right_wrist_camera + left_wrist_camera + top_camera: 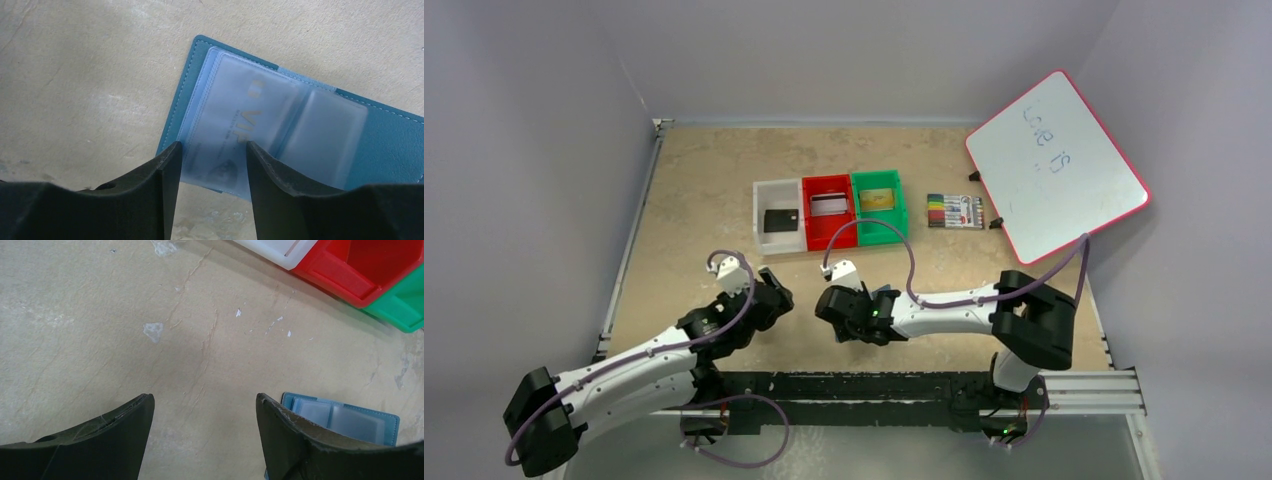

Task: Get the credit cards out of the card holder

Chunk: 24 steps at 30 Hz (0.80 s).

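The teal-blue folding card holder (392,145) lies open on the beige counter (100,315). The right end effector (212,150), jaws half open, hovers over its clear pocket (325,130), where a pale VIP-lettered plastic card (240,120) sits. It should pinch the card, not the film. The left end effector (205,405), released, could pin the holder down.

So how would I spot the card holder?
Find the row of three bins mid-table, then come nearer, to the right gripper. The card holder lies open flat below it. Only it is teal, with cloudy clear pockets, one showing a VIP card.

The card holder (390,145) runs off the edge; its card (235,125) looks blurred.
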### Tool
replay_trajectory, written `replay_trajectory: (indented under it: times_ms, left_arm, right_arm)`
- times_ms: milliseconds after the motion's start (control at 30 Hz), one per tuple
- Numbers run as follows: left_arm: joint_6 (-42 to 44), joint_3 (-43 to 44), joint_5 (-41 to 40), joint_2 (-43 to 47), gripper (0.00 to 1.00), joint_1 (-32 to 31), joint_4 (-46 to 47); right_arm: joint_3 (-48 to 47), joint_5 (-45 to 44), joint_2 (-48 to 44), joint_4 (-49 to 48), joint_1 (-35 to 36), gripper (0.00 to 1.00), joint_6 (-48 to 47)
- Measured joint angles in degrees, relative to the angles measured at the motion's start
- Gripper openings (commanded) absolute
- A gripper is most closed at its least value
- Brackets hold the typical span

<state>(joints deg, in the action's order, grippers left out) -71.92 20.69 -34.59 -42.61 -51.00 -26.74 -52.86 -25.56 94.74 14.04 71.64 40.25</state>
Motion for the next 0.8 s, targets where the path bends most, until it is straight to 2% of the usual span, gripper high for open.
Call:
replay_trajectory:
  times_ms: [133, 233, 267, 500, 800]
  left_arm:
    - [0.1, 0.0, 1.3, -1.7, 0.73, 0.0, 0.9]
    - [0.1, 0.0, 2.1, -1.9, 0.73, 0.0, 1.0]
    - [0.1, 0.0, 2.3, -1.9, 0.73, 0.0, 1.0]
    - [0.1, 0.0, 2.9, -0.7, 0.73, 0.0, 1.0]
    - [0.2, 0.0, 3.5, -2.8, 0.72, 0.0, 1.9]
  right_arm:
    - [0.0, -1.2, 0.4, -0.5, 0.1, 0.43, 0.1]
    - [0.0, -1.9, 0.5, -1.4, 0.3, 0.32, 0.4]
    - [0.0, -1.9, 0.5, -1.7, 0.4, 0.24, 0.6]
    - [1.4, -1.9, -0.3, -4.9, 0.3, 0.02, 1.6]
    - [4.0, -1.9, -2.9, -5.6, 0.3, 0.0, 2.8]
